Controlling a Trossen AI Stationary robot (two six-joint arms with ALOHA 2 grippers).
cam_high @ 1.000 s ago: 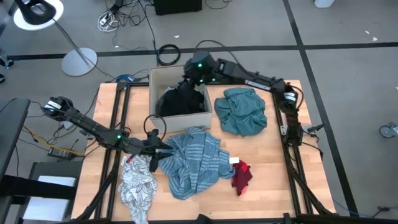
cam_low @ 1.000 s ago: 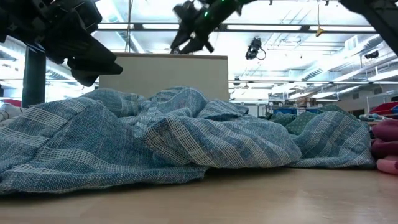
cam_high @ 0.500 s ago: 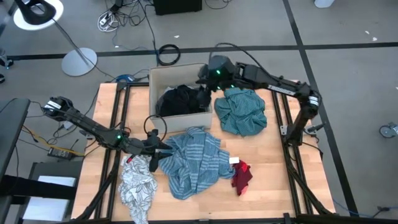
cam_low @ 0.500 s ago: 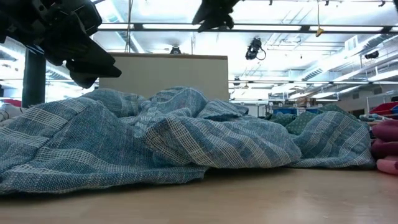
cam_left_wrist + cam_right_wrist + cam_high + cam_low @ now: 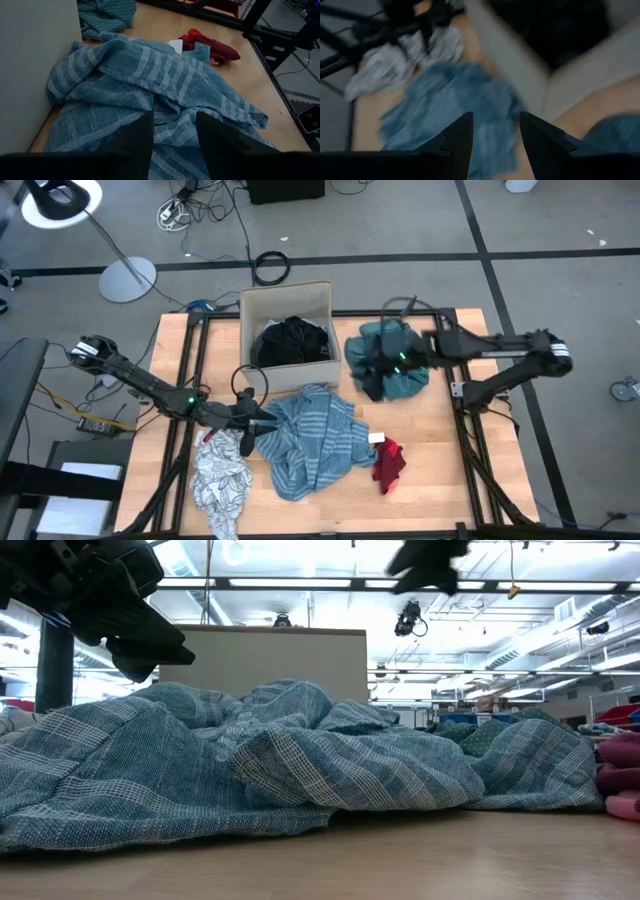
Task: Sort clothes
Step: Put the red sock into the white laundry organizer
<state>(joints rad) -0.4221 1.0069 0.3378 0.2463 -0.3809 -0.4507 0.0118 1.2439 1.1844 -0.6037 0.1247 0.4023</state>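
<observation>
Five garments in all, noted from the table's (image 5: 440,470) front edge to its back. Found the white-grey patterned piece (image 5: 220,478) crumpled at the front left corner, partly over the frame rail. Saw the red piece (image 5: 389,464) bunched toward the front right, with a small white piece (image 5: 377,438) touching its back edge. Recorded the blue-striped garment (image 5: 312,440) heaped across the middle front, rumpled into folds and filling most of the low view (image 5: 300,765).

Caught the left gripper (image 5: 250,432) low at the striped garment's left edge, just behind the patterned piece, fingers (image 5: 134,137) parted and gripping nothing, with striped cloth visible in the gap between them.

Farther back, spotted the teal piece (image 5: 405,345) bundled right of centre. Placed the right gripper (image 5: 370,380) over that bundle's left front edge, its arm reaching in from the right side; showed as a blurred dark shape high in the low view (image 5: 425,560). Fingers (image 5: 457,140) apart, nothing held between them.

At the back, noted the cardboard box (image 5: 285,298) standing upright, open-topped, holding a black garment (image 5: 293,340).
</observation>
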